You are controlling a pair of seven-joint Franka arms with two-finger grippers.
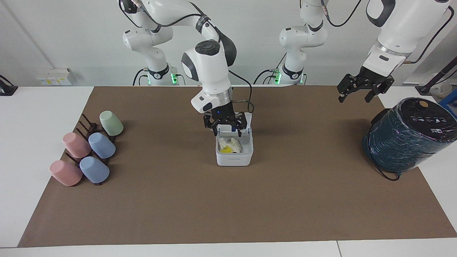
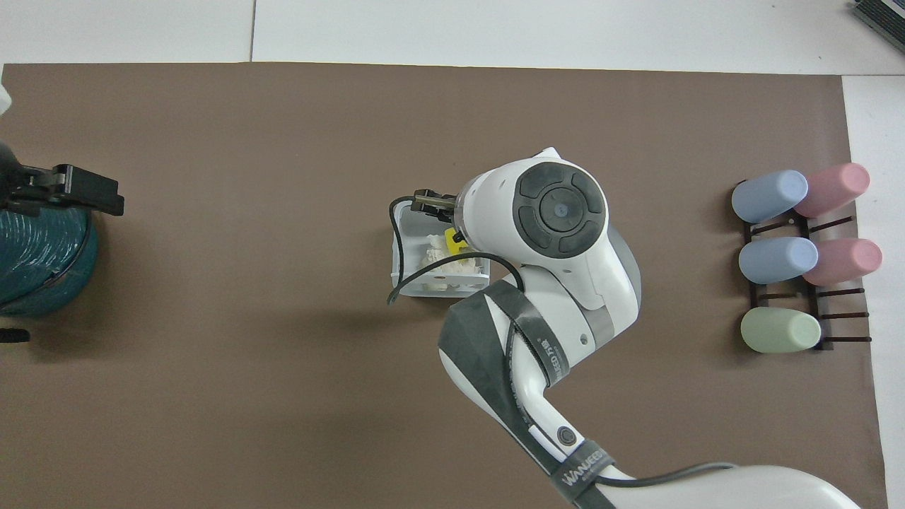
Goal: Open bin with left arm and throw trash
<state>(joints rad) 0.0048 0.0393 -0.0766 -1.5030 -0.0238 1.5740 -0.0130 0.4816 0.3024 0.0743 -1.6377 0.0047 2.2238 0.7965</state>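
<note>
With the paper wads (image 1: 230,143) and yellow chunk (image 1: 226,150) lying in the open bin (image 1: 234,159) mid-mat, we lift our right gripper (image 1: 226,127), jaws spread and empty, up and a little sideways above the bin, while our left gripper (image 1: 363,88) waits open near the teal cylinder (image 1: 408,135).

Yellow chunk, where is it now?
In the open bin at mid-table, the yellow chunk lies beside the paper wads, on their side farther from the robots. The open right gripper hangs just above.

From overhead, my right arm's wrist (image 2: 558,212) hid the bin's (image 2: 406,247) three-o'clock wall.
</note>
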